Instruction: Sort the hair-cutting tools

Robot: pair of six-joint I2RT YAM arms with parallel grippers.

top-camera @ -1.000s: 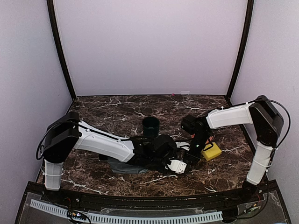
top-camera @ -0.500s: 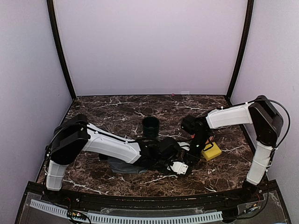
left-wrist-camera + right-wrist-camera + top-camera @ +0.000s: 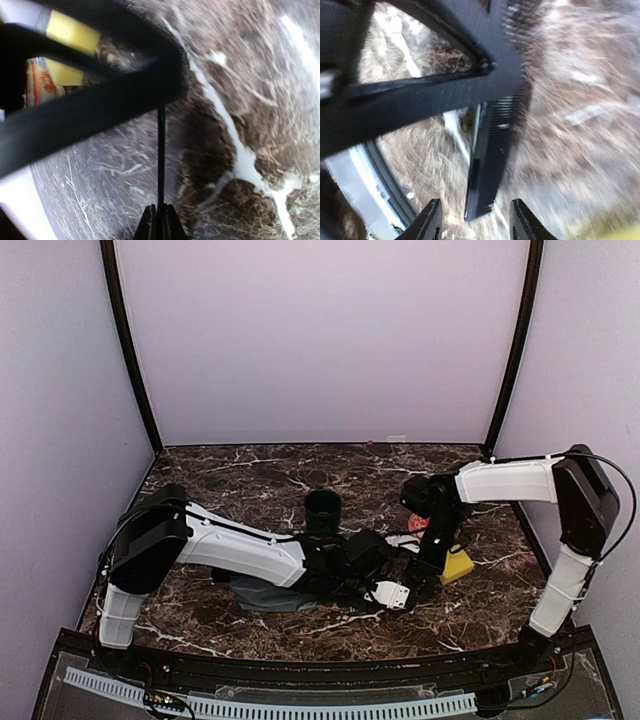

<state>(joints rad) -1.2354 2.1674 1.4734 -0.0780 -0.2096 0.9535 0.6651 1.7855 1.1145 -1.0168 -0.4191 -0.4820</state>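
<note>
Two grippers at one comb (image 3: 490,165), right of table (image 3: 250,480) centre: left gripper (image 3: 160,212) pinched tight on its thin edge; right gripper (image 3: 476,206) parted, fingers (image 3: 432,222) clear on either side.

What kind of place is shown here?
Probably a robot test booth: plain lilac walls enclose three sides of a marble-patterned table, and the left arm and right arm are mounted at its near edge.

comb (image 3: 492,145) | long, narrow, black, fine-toothed | one end pinched in left gripper (image 3: 160,212) | edge-on in that wrist view
</note>
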